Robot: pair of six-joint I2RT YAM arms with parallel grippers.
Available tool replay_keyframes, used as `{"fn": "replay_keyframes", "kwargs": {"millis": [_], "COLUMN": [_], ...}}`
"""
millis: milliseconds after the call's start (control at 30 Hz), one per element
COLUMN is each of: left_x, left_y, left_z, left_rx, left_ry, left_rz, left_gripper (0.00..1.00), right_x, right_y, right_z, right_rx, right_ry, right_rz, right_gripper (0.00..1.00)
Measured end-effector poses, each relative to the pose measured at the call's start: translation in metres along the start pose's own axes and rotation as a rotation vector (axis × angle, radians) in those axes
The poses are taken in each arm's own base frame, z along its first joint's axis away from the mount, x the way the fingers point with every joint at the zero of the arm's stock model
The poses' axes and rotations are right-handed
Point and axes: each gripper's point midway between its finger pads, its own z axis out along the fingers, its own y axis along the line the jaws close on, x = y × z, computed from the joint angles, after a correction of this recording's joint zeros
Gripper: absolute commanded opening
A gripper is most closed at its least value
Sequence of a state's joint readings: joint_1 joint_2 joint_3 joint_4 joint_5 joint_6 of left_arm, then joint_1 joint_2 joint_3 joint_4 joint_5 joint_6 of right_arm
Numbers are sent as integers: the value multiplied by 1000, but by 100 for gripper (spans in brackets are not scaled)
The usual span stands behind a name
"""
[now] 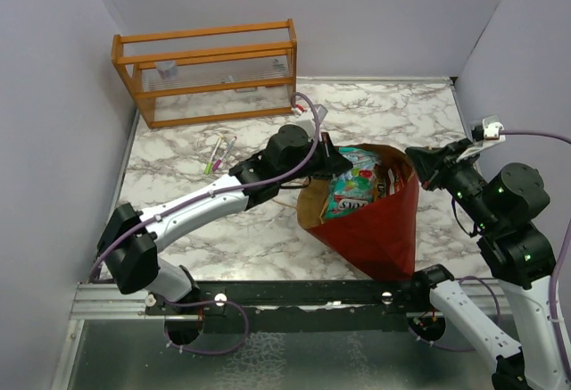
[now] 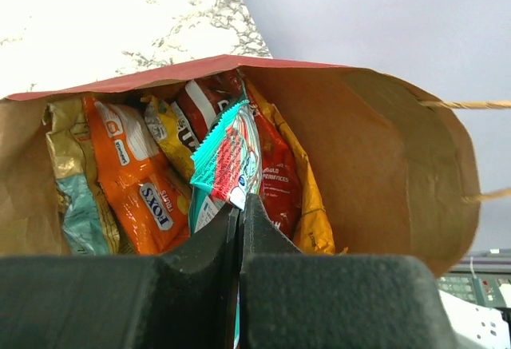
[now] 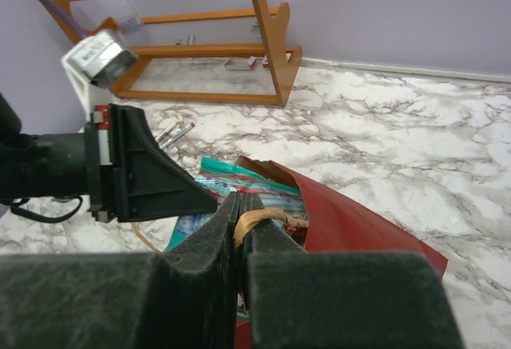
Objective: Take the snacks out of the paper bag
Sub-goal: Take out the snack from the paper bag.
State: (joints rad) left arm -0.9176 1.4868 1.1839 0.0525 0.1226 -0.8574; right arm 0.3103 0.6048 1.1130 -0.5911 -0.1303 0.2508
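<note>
As it sits on the marble worktop (image 1: 241,229), right of centre, the paper bag (image 1: 379,229) is tilted, its mouth turned up and toward the left arm and its narrowed lower end toward the near edge. Outside dark red, inside brown kraft.

Contents: the snacks (image 1: 355,186), all inside the bag, packed upright side by side.
- teal packet (image 2: 227,157), red and white print, foremost at the middle of the mouth
- orange packet (image 2: 132,181), to its left
- gold packet (image 2: 68,157), against the left inner wall, with a pale teal one below it
- yellow packet (image 2: 172,137), partly hidden behind the orange one
- red packet (image 2: 275,173), behind and right of the teal one, with a further orange-yellow one beside it

Left tool (image 2: 241,205): reaches in at the bag's mouth. Its fingers are pressed together on the upper edge of the teal packet, and a strip of teal shows in the slit between them.

Right tool (image 3: 242,205): at the far right rim of the bag. Its fingers are closed tight on a tan cord handle (image 3: 263,216), whose loop stands out just past the tips. The same cord handle shows at the right edge of the left wrist view.

Other items:
- orange wooden rack (image 1: 205,73), at the far left corner of the worktop, well apart from the bag
- pink and green pens (image 1: 219,153), lying on the worktop between the rack and the left arm
</note>
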Motion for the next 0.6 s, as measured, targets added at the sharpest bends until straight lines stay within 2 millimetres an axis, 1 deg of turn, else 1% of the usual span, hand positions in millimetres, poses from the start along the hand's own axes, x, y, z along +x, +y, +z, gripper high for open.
{"fn": "replay_keyframes", "kwargs": {"millis": [267,433,500,600], "left_x": [-17,-27,-33,-44], "left_y": [-17,-22,-22,-16], "left_z": [-30,-51,-60,-71], "left_rx": [50,47,31,-28], "left_ry": [-54,-92,-116,-142], "left_rz": [114,172,201,253], "left_gripper": [0,0,0,0], "right_x": [0,-2,-3,-3], "right_y": [-7,-13,-15,-19], "right_z": [-4,-5,-5,-4], "right_rx": [43,79,91,114], "right_ry": [-29,-50,-54,-57], "right_rz": [27,39,42,42], "right_gripper": [2,2,2,2]}}
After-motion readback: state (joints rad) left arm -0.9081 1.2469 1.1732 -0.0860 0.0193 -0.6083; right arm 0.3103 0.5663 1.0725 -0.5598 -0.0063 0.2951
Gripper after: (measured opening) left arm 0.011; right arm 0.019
